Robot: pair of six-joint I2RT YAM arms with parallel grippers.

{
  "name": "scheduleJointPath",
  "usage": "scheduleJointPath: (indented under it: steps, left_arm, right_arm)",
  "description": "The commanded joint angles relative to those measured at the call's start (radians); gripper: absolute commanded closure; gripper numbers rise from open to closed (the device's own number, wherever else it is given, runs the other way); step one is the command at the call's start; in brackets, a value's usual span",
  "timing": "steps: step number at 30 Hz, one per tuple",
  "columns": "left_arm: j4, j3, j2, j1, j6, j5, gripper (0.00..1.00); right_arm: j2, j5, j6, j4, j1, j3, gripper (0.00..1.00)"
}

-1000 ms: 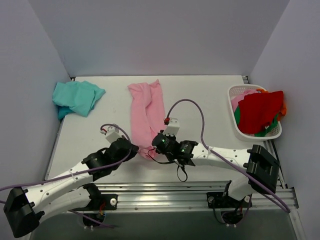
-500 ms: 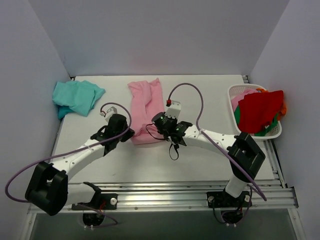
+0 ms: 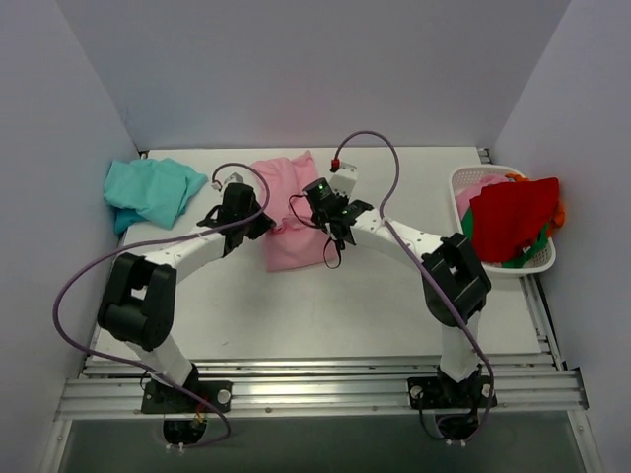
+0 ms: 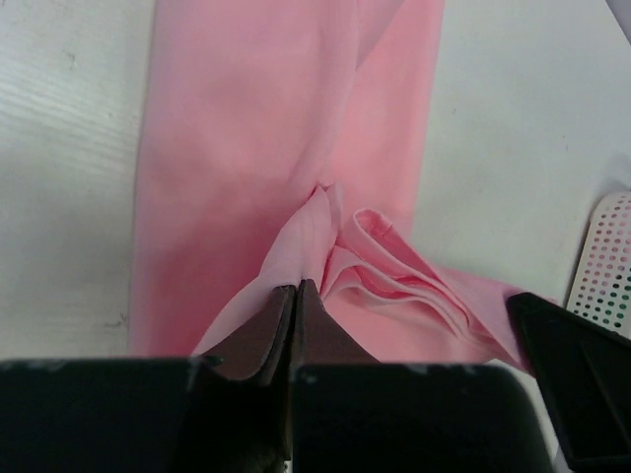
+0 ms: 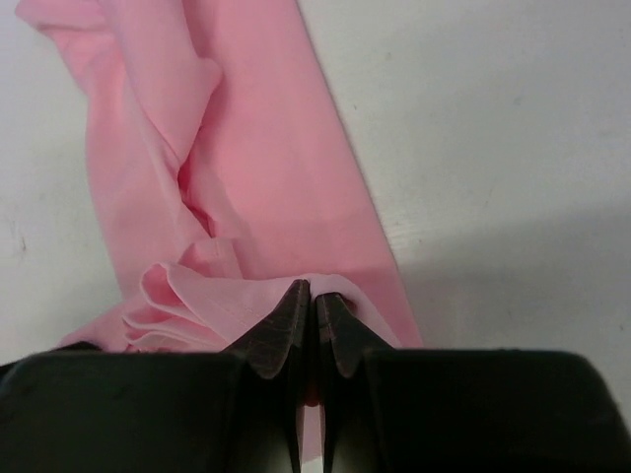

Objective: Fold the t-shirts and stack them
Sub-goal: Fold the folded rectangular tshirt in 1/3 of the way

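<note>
White basket (image 3: 540,264) taken as landmark. It sits at the right edge of the table (image 3: 394,305), with a red garment (image 3: 513,219) heaped over its top.

Pink t-shirt (image 3: 292,222): on the table, well to the left of the basket, about mid-width. Part of it lies as a long flat strip. One end is lifted and bunched into soft folds between my two grippers.

My left gripper (image 4: 296,291): at the pink shirt's edge away from the basket. The jaws are pressed together with a ridge of pink cloth pinched at the tips, and pleats fan out from the pinch.

My right gripper (image 5: 313,294): at the shirt's basket-side edge. The jaws are closed to a thin slit, nipping the pink fabric, and gathered folds lie just beside the tips.

In the left wrist view, the basket's mesh shows beyond the dark body of my right gripper.

Teal t-shirt (image 3: 153,192): a crumpled heap at the table edge opposite the basket. It is well apart from the pink shirt, and neither of my grippers touches it.
</note>
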Motion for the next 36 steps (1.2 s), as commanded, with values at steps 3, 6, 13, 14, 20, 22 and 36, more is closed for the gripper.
scheduleJointPath:
  steps: [3,6,13,14,20,22,36]
  left_arm:
    - [0.060,0.128,0.130,0.040,0.032,0.052,0.98]
    - [0.058,0.151,0.188,0.053,0.006,0.049,0.98]
    - [0.170,0.099,0.208,0.089,-0.074,-0.044,0.51]
    - [0.166,0.109,0.208,0.097,-0.073,-0.052,0.35]
    - [0.046,0.220,0.161,0.149,-0.043,-0.139,0.06]
    - [-0.008,0.228,0.107,0.161,-0.034,-0.159,0.06]
    - [-0.060,-0.264,-0.381,0.024,-0.154,-0.198,0.06]
  right_arm:
    - [0.150,-0.032,-0.033,-0.020,-0.042,0.158,1.00]
    - [0.226,-0.085,-0.031,0.017,-0.068,0.196,0.87]
    - [0.301,-0.099,-0.028,0.049,-0.109,0.233,0.12]
    - [0.285,-0.098,-0.028,0.050,-0.111,0.221,0.11]
    - [0.109,-0.043,-0.018,0.054,-0.108,0.106,0.11]
    - [0.045,-0.027,-0.011,0.054,-0.105,0.032,0.11]
    - [-0.486,-0.073,0.099,0.205,-0.105,-0.575,0.12]
